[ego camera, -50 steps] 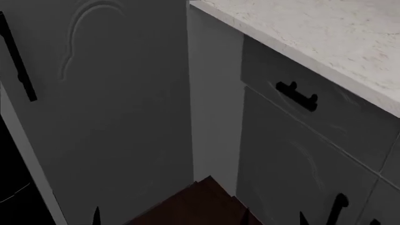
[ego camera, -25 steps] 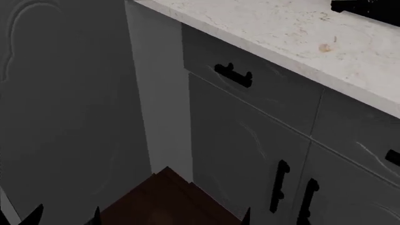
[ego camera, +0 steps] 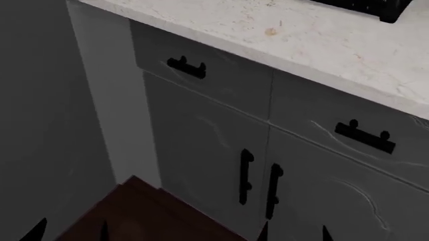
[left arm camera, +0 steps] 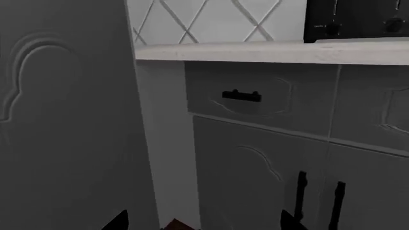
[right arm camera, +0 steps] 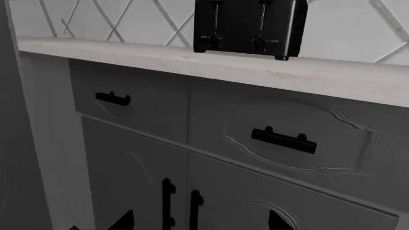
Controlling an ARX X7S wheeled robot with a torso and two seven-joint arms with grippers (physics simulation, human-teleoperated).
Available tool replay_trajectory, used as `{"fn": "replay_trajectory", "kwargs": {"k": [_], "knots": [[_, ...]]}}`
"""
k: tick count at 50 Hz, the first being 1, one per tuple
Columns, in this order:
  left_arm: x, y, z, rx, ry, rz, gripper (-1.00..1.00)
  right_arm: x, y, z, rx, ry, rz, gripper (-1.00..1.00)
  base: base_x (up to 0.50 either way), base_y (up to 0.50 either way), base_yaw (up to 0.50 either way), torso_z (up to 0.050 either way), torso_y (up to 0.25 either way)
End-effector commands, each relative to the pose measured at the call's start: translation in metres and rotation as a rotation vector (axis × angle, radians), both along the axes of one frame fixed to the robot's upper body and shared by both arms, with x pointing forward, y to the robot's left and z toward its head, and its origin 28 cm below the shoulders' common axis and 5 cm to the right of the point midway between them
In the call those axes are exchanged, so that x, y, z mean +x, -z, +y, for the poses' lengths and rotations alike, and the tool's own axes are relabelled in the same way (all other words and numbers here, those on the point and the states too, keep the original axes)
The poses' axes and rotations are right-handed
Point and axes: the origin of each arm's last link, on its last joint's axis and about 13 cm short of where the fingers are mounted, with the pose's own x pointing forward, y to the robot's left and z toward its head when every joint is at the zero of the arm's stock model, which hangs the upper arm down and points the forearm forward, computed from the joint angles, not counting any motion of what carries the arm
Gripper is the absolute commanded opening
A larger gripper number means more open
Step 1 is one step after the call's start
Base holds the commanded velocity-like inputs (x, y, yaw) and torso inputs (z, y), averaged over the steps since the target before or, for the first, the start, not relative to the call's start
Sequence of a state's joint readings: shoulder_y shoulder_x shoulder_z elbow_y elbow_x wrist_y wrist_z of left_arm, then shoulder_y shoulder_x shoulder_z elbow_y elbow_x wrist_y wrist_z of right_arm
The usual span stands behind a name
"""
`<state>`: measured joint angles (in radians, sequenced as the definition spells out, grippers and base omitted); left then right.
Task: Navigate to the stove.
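Observation:
The stove is not in view in any frame. My left gripper (left arm camera: pixel 204 225) is open and empty; only its two dark fingertips (left arm camera: pixel 118 221) show, spread wide, facing the corner between a tall grey panel and the base cabinets. My right gripper (right arm camera: pixel 201 223) is open and empty too, with its tips spread in front of the grey cabinet doors. In the head view both grippers show only as small dark tips at the bottom edge, the left gripper (ego camera: pixel 70 233) and the right gripper (ego camera: pixel 294 235).
Grey base cabinets (ego camera: pixel 201 145) with black bar handles (ego camera: pixel 246 176) stand close ahead under a white marble counter (ego camera: pixel 302 40). A black toaster (right arm camera: pixel 249 26) sits on the counter. A tall grey panel (left arm camera: pixel 64 120) is on the left. Dark wood floor (ego camera: pixel 140 216) lies below.
The head view has swung to the right: the tall grey panel has slid out to the left, the base cabinets and counter now fill the view, and the toaster's edge has appeared.

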<state>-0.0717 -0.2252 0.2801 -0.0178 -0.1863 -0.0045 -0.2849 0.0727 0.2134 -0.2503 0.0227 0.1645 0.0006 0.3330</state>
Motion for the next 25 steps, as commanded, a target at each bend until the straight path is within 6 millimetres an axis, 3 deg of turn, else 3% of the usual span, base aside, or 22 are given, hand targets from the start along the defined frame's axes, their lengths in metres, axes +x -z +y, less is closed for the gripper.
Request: {"fn": "replay_trajectory", "kwargs": {"k": [1, 25], "knots": [[0.0001, 0.0002, 0.0004, 0.0, -0.001, 0.001, 1.0, 0.0002, 0.0005, 0.0001, 0.0, 0.002, 0.0, 1.0, -0.09, 0.14, -0.5, 0.0, 0.0], [-0.0007, -0.0003, 0.0006, 0.004, -0.003, -0.006, 1.0, -0.0004, -0.0011, 0.0004, -0.009, 0.002, -0.014, 1.0, -0.08, 0.15, -0.5, 0.0, 0.0]]}}
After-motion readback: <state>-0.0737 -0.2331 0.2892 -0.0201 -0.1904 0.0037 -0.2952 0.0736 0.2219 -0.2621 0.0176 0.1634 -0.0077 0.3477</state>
